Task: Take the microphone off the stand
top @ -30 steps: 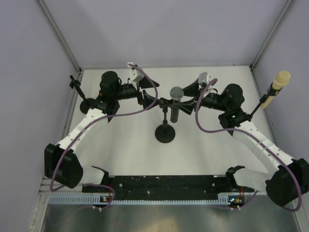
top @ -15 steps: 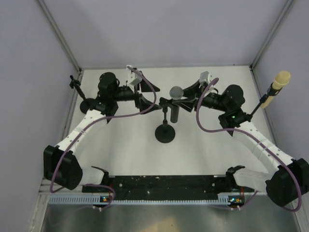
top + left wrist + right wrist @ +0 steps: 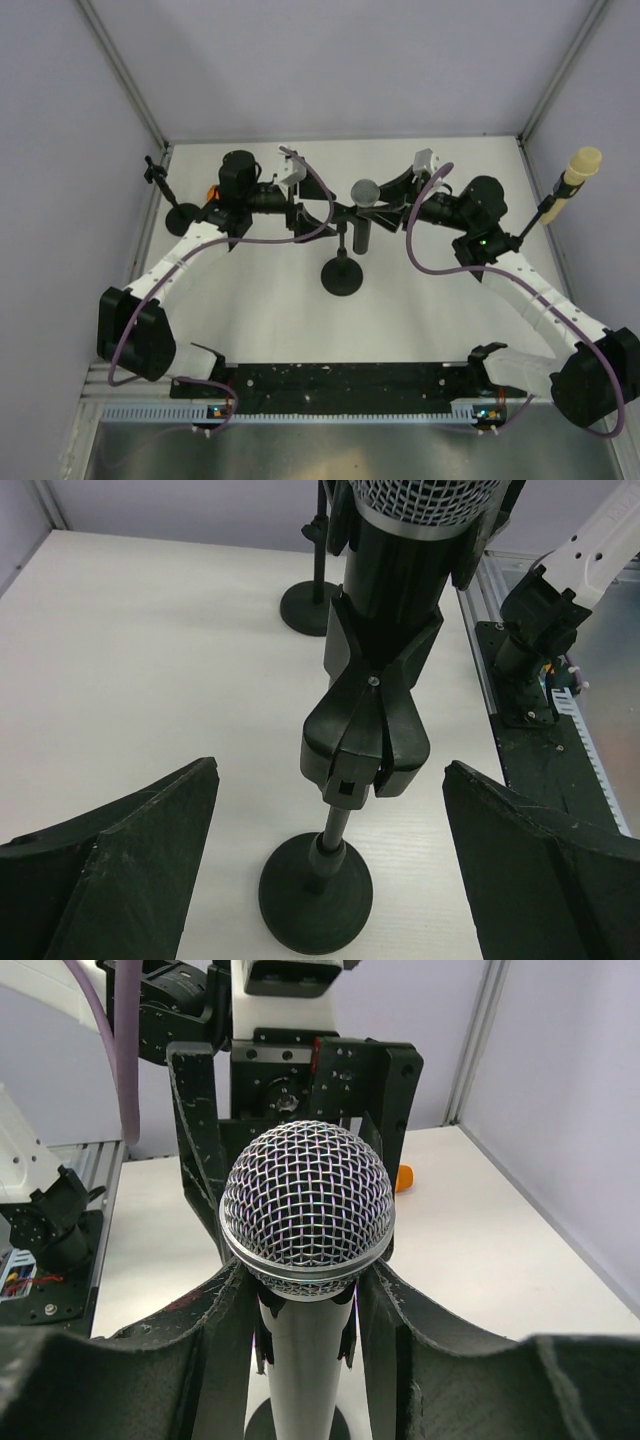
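Note:
The microphone (image 3: pixel 365 190), silver mesh head on a dark body, stands upright in the clip of a black stand (image 3: pixel 342 277) mid-table. My right gripper (image 3: pixel 388 205) comes in from the right. In the right wrist view it (image 3: pixel 305 1305) is shut on the microphone (image 3: pixel 307 1205), with both fingers (image 3: pixel 215 1330) pressed to the body just under the mesh head. My left gripper (image 3: pixel 316 214) is open on the stand's left. In the left wrist view it (image 3: pixel 330 772) stands wide on either side of the stand's clip (image 3: pixel 368 730), touching nothing, with the round base (image 3: pixel 315 890) below.
A second microphone with a beige foam head (image 3: pixel 578 170) sits on a stand at the right wall. A small bare stand (image 3: pixel 180 215) is at the left edge, with an orange object (image 3: pixel 212 192) beside it. Walls close in on three sides.
My right gripper's fingers have closed in onto the microphone body. The left arm has lowered its open fingers a little at the stand's clip.

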